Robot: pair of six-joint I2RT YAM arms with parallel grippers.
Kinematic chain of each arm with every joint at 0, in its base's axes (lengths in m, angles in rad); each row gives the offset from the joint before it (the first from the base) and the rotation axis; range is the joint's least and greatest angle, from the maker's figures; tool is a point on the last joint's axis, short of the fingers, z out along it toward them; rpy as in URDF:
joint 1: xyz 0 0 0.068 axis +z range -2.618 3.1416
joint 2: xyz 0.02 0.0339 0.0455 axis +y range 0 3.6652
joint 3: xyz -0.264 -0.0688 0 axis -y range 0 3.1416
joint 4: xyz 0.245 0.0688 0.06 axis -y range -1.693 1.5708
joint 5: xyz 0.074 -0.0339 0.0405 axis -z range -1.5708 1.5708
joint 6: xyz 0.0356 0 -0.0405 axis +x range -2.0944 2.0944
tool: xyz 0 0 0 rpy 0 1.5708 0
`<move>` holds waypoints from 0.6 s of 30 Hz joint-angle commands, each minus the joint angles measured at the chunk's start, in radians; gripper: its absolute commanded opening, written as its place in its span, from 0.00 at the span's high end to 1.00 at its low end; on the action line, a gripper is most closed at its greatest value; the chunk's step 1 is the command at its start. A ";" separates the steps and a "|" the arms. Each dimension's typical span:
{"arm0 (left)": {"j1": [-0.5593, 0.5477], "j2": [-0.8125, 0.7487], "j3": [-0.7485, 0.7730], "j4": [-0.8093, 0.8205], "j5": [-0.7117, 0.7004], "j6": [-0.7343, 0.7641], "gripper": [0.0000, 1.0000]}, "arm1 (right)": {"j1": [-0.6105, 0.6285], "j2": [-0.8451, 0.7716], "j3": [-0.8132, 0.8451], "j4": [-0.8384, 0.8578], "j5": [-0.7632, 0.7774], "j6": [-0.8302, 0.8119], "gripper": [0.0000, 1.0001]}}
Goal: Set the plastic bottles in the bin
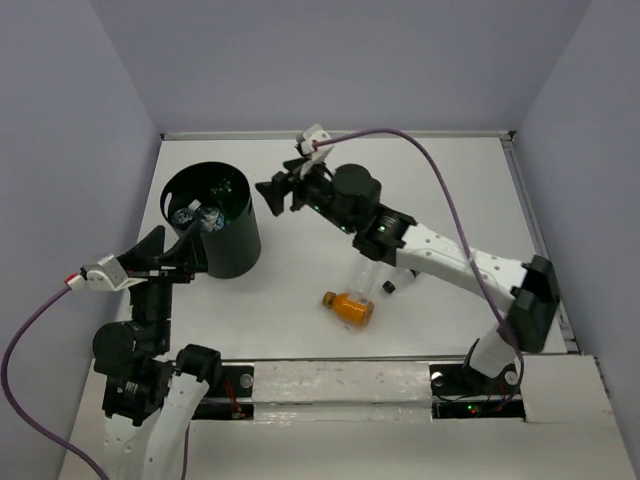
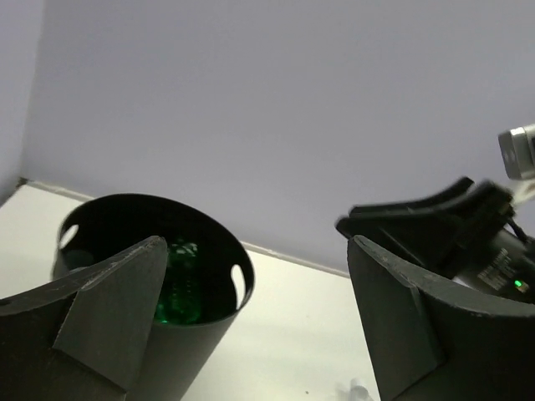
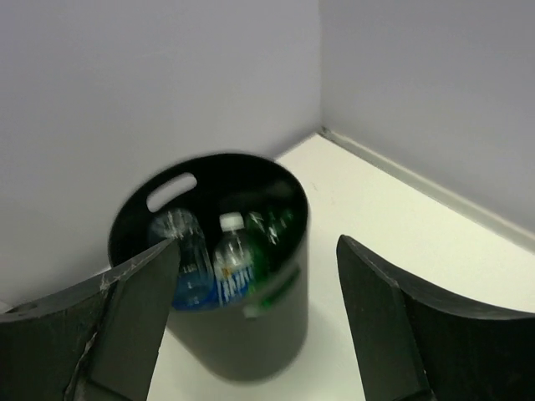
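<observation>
Plastic bottles (image 3: 234, 269) — blue labels, unreadable — in the bin (image 3: 266, 341); left gripper (image 2: 257, 251), right gripper (image 3: 257, 249) gape empty.

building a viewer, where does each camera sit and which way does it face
Top external: above and behind the robot, looking down on the table; left gripper and right gripper show.
Left wrist: on that arm, looks past the bin toward the back wall; own open fingers frame it.
Right wrist: on that arm, looks down into the bin at bottles; own open fingers frame it.
Shared: all three see the bin.
</observation>
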 commanded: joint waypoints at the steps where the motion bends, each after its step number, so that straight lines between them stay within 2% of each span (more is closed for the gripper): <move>1: -0.020 0.123 -0.012 0.112 0.271 -0.015 0.01 | -0.044 -0.293 -0.365 -0.001 0.251 0.073 0.20; 4: -0.021 0.232 0.004 0.155 0.454 -0.039 0.01 | -0.122 -0.439 -0.603 -0.113 0.267 0.187 0.21; 6: -0.024 0.397 0.019 0.184 0.661 -0.084 0.01 | -0.220 -0.585 -0.765 -0.155 0.224 0.317 0.22; 8: -0.044 0.465 0.007 0.233 0.696 -0.131 0.01 | -0.285 -0.705 -0.838 -0.197 0.218 0.348 0.21; 9: -0.065 0.496 0.002 0.243 0.681 -0.136 0.01 | -0.300 -0.737 -0.864 -0.216 0.218 0.357 0.21; 13: -0.286 0.660 0.051 0.232 0.498 -0.110 0.01 | -0.348 -0.869 -0.952 -0.283 0.261 0.391 0.20; 14: -0.402 0.733 0.092 0.217 0.384 -0.096 0.01 | -0.357 -0.893 -0.981 -0.293 0.275 0.410 0.20; 16: -0.537 0.874 0.146 0.188 0.217 -0.053 0.01 | -0.357 -0.961 -1.007 -0.296 0.293 0.426 0.19; 18: -0.582 0.979 0.235 0.148 0.151 -0.012 0.01 | -0.357 -1.016 -1.038 -0.307 0.337 0.431 0.19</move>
